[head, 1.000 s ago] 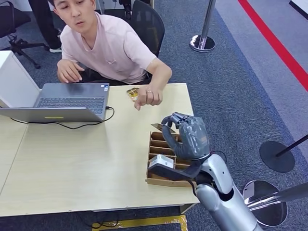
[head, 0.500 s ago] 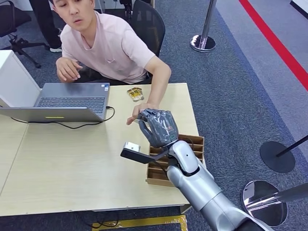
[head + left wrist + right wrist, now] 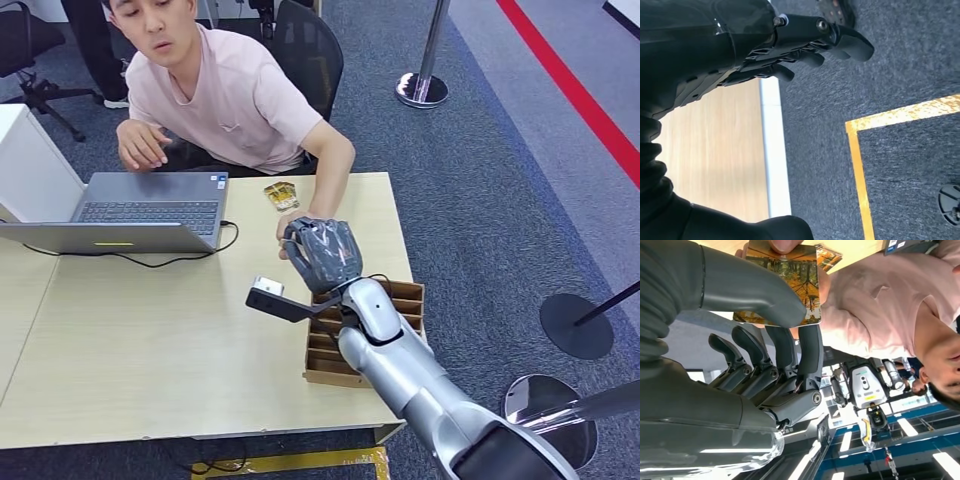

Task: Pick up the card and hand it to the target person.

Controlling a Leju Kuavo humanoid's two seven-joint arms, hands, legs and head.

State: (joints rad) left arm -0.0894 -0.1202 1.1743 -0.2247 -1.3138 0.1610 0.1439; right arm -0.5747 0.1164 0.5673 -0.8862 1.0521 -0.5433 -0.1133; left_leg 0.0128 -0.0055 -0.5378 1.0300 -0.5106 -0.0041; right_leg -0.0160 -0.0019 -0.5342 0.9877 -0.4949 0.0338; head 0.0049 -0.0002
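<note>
Autumn-orange, that's the card (image 3: 785, 282), printed with trees, and it sits pinched between the thick grey thumb and a dark finger of the right hand (image 3: 326, 254). The right wrist view shows that hold clearly, with the other fingers (image 3: 753, 347) curled loosely beneath. The person's hand (image 3: 289, 226) is right there too: fingertips on the card's far edge in the wrist view, while in the head view the hand meets the robot's fingers over the light wooden table (image 3: 151, 340). So both parties have a grip on the card at once!

The person in the pink shirt (image 3: 226, 95) leans in across the table from the far side. Behind the raised right hand sits the brown slotted card holder (image 3: 392, 300) near the table's right edge. A couple more cards (image 3: 281, 195) lie on the table near the person, and an open laptop (image 3: 128, 212) rests at the left.

The left hand (image 3: 806, 47) hangs beside the table edge over dark carpet, fingers nearly straight and loosely apart, holding nothing.
</note>
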